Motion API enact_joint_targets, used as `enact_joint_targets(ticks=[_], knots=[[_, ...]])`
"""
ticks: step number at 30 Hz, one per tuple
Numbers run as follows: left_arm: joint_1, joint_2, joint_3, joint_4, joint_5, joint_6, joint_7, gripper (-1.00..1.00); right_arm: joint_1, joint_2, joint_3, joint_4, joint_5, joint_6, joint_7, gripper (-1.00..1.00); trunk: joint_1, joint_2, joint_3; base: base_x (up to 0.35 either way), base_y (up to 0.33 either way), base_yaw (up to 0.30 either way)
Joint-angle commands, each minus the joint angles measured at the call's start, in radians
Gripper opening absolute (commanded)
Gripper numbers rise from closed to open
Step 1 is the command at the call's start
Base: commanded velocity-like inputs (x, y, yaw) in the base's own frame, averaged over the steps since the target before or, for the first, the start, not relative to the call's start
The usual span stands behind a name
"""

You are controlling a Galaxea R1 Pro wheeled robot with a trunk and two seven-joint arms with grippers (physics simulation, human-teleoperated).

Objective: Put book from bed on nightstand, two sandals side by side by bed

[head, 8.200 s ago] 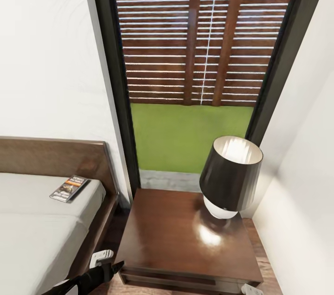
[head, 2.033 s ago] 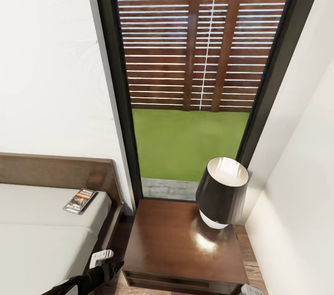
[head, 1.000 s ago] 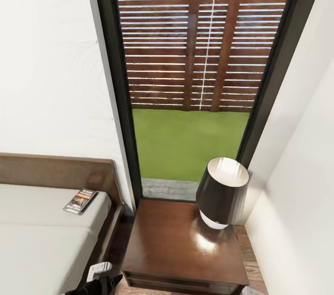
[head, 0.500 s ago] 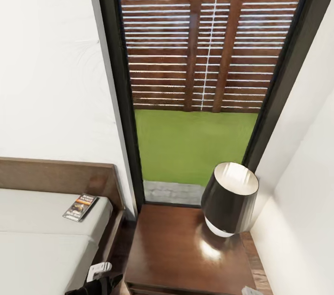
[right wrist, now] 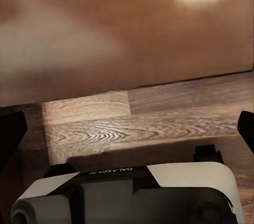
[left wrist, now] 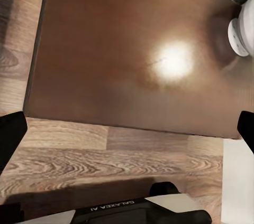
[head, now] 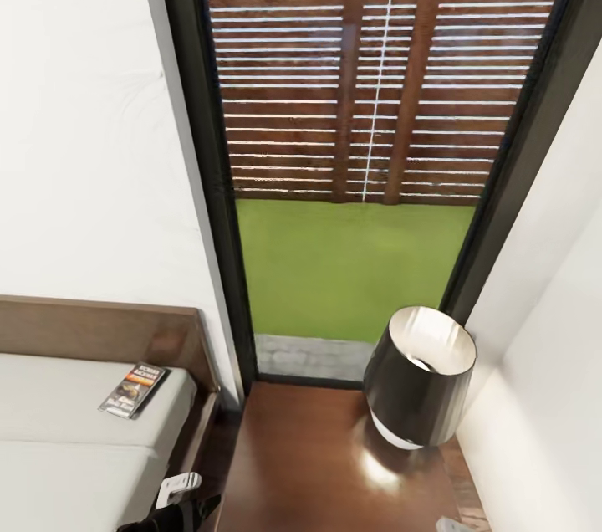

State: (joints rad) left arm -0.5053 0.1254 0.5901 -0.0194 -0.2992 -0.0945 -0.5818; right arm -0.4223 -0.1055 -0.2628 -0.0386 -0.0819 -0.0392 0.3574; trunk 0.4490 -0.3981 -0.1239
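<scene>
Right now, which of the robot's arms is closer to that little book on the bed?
Left. In the head view the left gripper sits low beside the bed, just below the book. The right gripper is far across, at the near edge of the nightstand with the lamp.

White walls (head: 84, 139), black window frame (head: 205, 181). Brown slatted fence (head: 376, 97), green grass (head: 351, 264). Glossy reddish-brown nightstand (head: 301, 465), black lamp shade (head: 418, 381), pale grey mattress (head: 58, 465), dark orange-banded book (head: 132, 389), wood-grain floor (left wrist: 106, 160).
</scene>
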Motion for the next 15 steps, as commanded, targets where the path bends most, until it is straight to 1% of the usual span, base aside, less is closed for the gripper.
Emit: enact_joint_targets(ticks=[1, 5, 11, 15], knots=[[-0.001, 0.0, 0.006, 0.001, -0.011, -0.007, -0.001, 1.0, -0.001, 0.0, 0.001, 0.002, -0.009, -0.002, 0.005, 1.0, 0.001, -0.002, -0.002, 0.257, -0.041, 0.0], [-0.001, 0.0, 0.006, 0.001, -0.011, -0.007, -0.002, 1.0, -0.001, 0.0, 0.001, 0.002, -0.009, -0.002, 0.005, 1.0, 0.001, -0.002, -0.002, 0.182, -0.018, 0.0], [-0.001, 0.0, 0.006, 0.001, -0.011, -0.007, -0.001, 1.0, -0.001, 0.0, 0.001, 0.002, -0.009, -0.002, 0.005, 1.0, 0.001, -0.002, -0.002, 0.053, -0.003, 0.0], [-0.001, 0.0, 0.006, 0.001, -0.011, -0.006, -0.002, 1.0, -0.001, 0.0, 0.001, 0.002, -0.009, -0.002, 0.005, 1.0, 0.001, -0.002, -0.002, 0.223, 0.001, 0.0]])
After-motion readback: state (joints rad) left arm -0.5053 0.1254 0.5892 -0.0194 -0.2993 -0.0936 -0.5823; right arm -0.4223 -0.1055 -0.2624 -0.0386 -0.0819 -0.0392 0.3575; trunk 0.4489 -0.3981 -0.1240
